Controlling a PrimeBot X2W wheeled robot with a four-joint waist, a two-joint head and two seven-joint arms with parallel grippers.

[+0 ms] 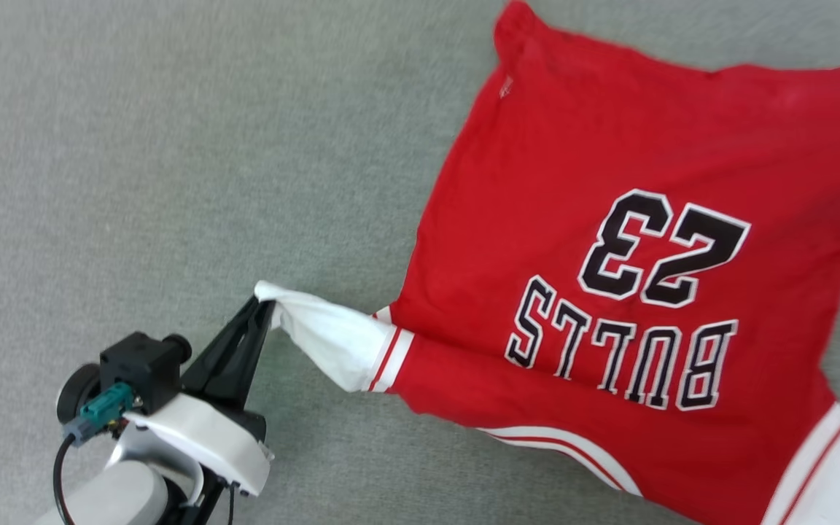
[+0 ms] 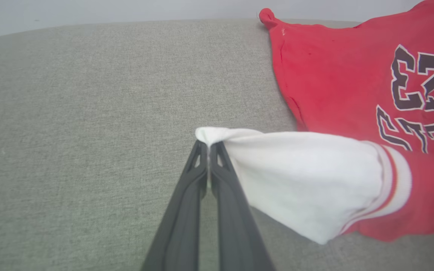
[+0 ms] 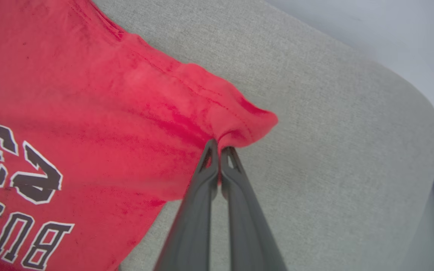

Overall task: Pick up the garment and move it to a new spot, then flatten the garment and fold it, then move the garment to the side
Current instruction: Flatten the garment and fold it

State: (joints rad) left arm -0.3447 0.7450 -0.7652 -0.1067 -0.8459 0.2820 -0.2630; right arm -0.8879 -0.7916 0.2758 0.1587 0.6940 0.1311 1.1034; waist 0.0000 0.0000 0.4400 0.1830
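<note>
**Head view.** The garment (image 1: 609, 182) lies spread across the right half of the frame on the grey table (image 1: 135, 146). Its black "BULLS 23" lettering (image 1: 624, 306) faces up and reads upside down. The left end effector (image 1: 265, 302), at lower left, has its two dark fingers closed together on the tip of a white sleeve (image 1: 325, 335). The sleeve is drawn out to the left from the red body, and striped trim (image 1: 389, 350) marks the join.

**Left wrist view.** The left end effector (image 2: 209, 145) rises from the bottom centre, pinched tight on the bunched sleeve (image 2: 296, 177) end. The garment (image 2: 333, 75) fills the right side, above the table (image 2: 89, 113).

**Right wrist view.** The right end effector (image 3: 219, 148) sits at centre, its fingers pressed together on a puckered red corner of the garment (image 3: 70, 94). The cloth spreads to the left of the frame, with table (image 3: 333, 131) at right.
</note>
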